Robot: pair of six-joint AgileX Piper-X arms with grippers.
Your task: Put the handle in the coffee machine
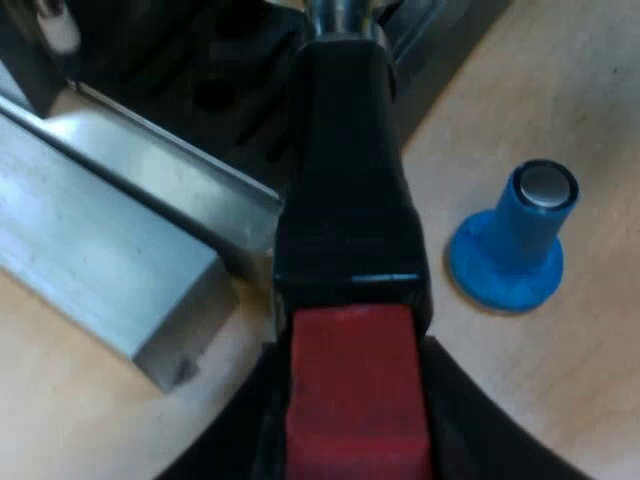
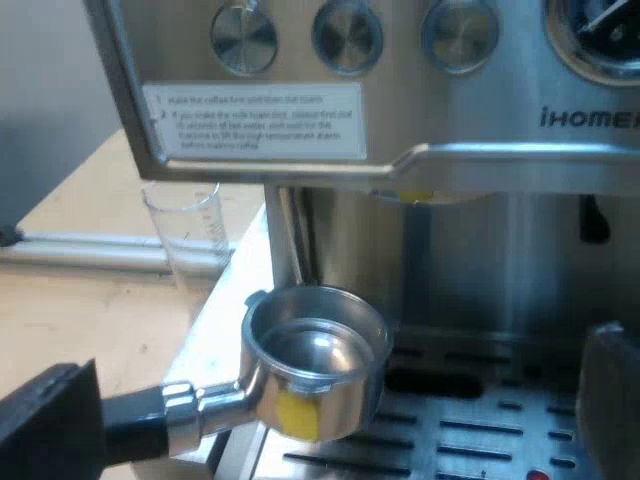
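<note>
We see the holder (image 2: 315, 360) poised over the espresso machine's (image 2: 400, 100) drip grate (image 2: 500, 440), its red end (image 1: 352, 380) clamped in our left claw (image 1: 355, 440); our right claw (image 2: 340, 360) gapes wide. A blue tamper (image 1: 510, 245) stands on the bench (image 1: 560, 400) nearby.

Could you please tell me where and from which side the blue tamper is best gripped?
I would take the blue tamper by its narrow neck, just under the metal-capped top, coming down from above. It stands upright on its wide flared base on the table, so the neck offers slim sides to close on.
</note>
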